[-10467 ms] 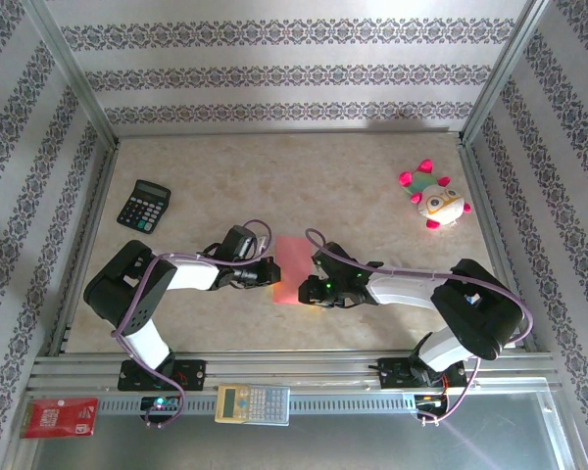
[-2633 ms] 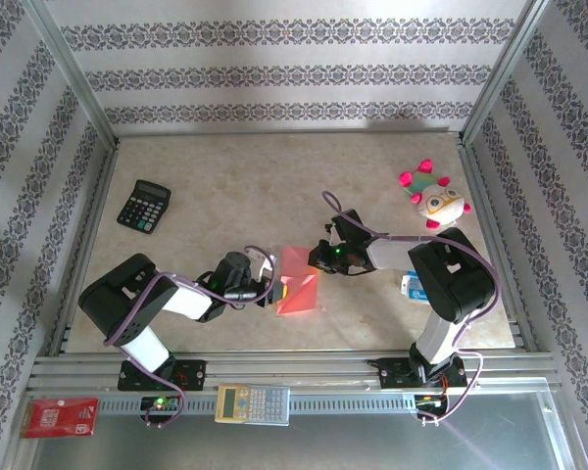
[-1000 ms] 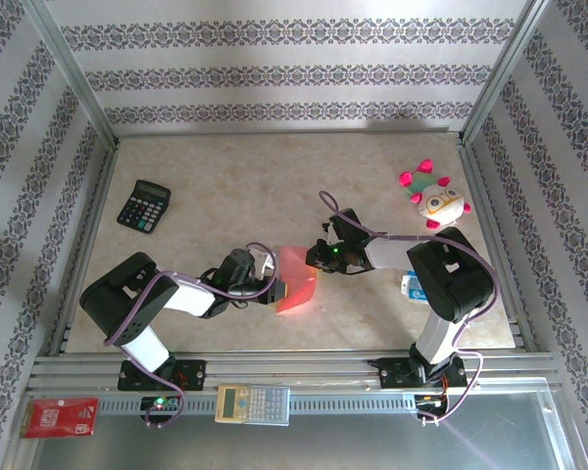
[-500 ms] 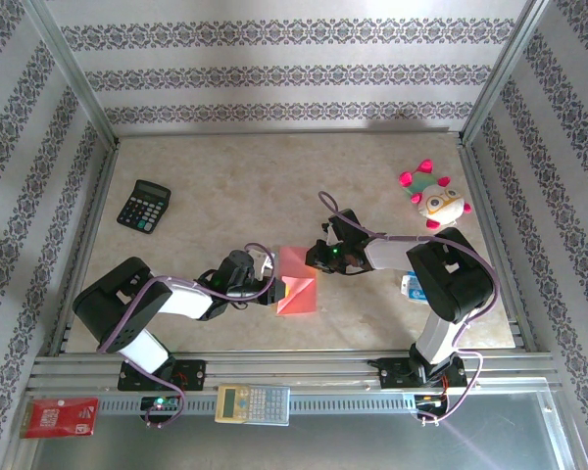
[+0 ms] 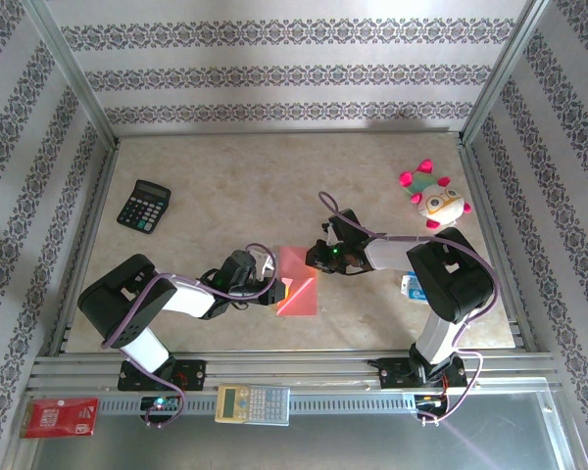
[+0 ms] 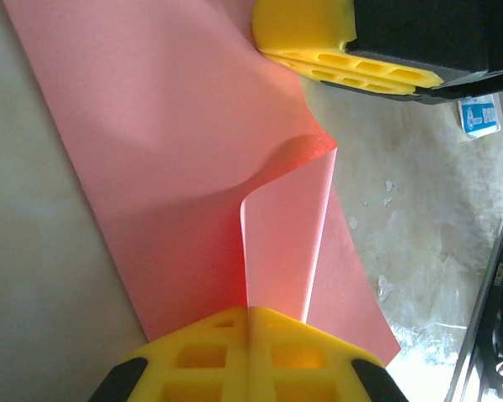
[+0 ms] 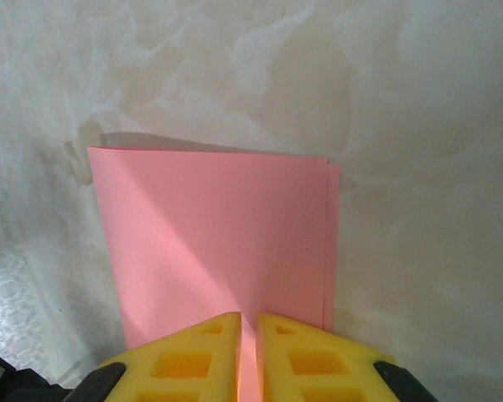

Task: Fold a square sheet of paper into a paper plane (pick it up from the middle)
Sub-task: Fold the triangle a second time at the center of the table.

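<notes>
No text, brand, number or sign can be read at this size; the small red card [image 5: 60, 417] on the metal ledge at the near left carries white print, too small to make out; the black calculator [image 5: 143, 206] at the far left of the table shows rows of keys and a display, with no legible figures; the pale calculator [image 5: 253, 403] lying on the front rail has keys and a screen that are likewise illegible; the blue-and-white packet [image 5: 409, 285] beside the right arm bears blue marking, seen blurred from the left wrist [image 6: 481, 115], and nothing on it can be read.
</notes>
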